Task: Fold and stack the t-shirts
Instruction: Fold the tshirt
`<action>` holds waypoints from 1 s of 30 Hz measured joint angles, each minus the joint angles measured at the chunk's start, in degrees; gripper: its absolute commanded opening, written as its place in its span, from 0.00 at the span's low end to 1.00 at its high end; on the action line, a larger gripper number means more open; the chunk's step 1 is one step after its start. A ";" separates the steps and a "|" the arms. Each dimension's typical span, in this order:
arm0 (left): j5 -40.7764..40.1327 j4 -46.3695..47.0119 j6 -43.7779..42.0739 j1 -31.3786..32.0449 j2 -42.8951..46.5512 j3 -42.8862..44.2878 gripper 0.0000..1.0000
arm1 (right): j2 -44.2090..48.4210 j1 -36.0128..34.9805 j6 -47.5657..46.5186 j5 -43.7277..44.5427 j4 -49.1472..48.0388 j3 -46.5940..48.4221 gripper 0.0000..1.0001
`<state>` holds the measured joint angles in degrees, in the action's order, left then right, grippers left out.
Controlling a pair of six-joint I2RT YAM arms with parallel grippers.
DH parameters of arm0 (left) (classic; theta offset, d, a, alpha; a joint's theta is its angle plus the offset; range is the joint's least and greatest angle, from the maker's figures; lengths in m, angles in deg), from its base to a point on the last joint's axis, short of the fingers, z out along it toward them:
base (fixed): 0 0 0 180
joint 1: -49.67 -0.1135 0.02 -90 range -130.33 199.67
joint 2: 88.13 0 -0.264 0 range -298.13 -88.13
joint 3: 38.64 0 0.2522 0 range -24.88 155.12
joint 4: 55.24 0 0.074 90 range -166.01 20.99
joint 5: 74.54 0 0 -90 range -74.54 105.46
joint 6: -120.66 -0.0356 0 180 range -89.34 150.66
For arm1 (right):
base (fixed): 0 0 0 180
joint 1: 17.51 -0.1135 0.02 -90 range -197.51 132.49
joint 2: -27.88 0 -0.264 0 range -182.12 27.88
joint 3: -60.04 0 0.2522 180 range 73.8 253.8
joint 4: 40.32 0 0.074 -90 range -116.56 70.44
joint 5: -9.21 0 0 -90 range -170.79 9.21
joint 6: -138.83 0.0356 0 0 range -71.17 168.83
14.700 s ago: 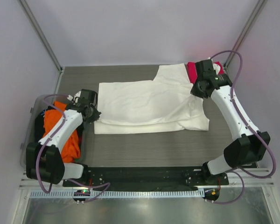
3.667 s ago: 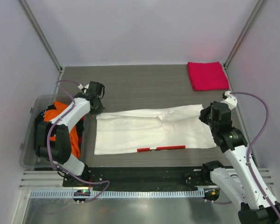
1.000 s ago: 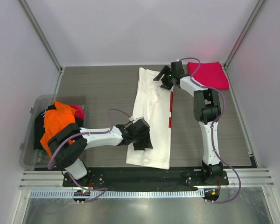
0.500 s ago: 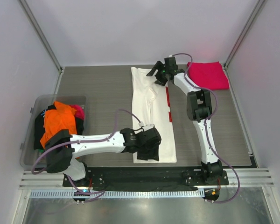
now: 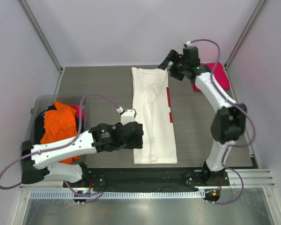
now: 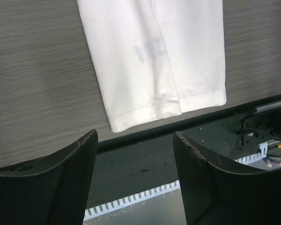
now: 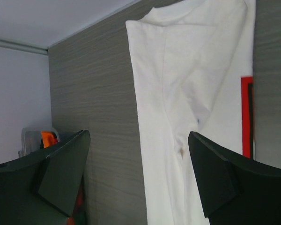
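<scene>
White t-shirt (image 5: 152,117) lies flat as a long, narrow fold down the middle of the frame in the overhead view, with its red panel (image 5: 168,105) showing along its right edge.

My left arm reaches low across from the lower left. My left claw (image 6: 135,140) is beside the left edge of the shirt's lower half. My right arm climbs from the lower right, bends at the right side and stretches to the top of the frame. There my right claw (image 7: 139,136) hangs by the shirt's upper right corner.

The table (image 5: 103,89) is grey with a wood grain, closed in by pale lilac walls (image 5: 140,28), and a metal rail (image 5: 131,194) runs along the bottom edge. A folded pink-red t-shirt (image 5: 221,79) sits at the upper right, partly behind my right arm. At the left, a clear bin (image 5: 61,97) holds a crumpled orange t-shirt (image 5: 58,124) and a dark one (image 5: 39,126).

Both claws are spread wide. My left wrist view shows only the shirt's hem and the table edge past its fingers. My right wrist view shows the shirt's top end in the gap. Neither claw grips anything.
</scene>
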<state>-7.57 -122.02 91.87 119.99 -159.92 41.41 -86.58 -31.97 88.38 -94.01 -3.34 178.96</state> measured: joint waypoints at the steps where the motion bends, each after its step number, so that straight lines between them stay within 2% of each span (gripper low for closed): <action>1: -0.90 -0.22 -0.22 -0.17 1.40 -0.57 0.67 | 5.25 0.00 -0.44 0.87 0.39 -4.33 0.91; 7: -2.47 2.12 -0.17 -1.44 10.67 -11.26 0.68 | 41.55 -3.34 -1.20 12.04 4.39 -36.79 0.88; 11: -0.96 6.86 0.00 -1.68 13.81 -19.74 0.66 | 54.77 -8.96 2.78 16.35 11.82 -55.32 0.81; 15: 1.90 11.91 0.81 -1.75 13.53 -25.49 0.63 | 60.54 -15.15 9.01 18.25 19.04 -68.50 0.76; 18: 3.82 16.09 1.75 -1.75 13.25 -28.52 0.63 | 64.26 -19.28 12.52 18.69 22.40 -72.76 0.72; 25: 6.80 25.92 4.33 -1.75 12.04 -33.86 0.63 | 65.05 -23.98 17.94 18.40 19.91 -77.55 0.57; 30: 8.70 31.21 6.29 -1.75 8.83 -36.96 0.63 | 63.84 -29.53 21.75 18.34 17.05 -81.18 0.55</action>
<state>1.13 -90.81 98.16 118.24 -151.09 4.45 -22.73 -61.50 110.13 -75.67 13.71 97.79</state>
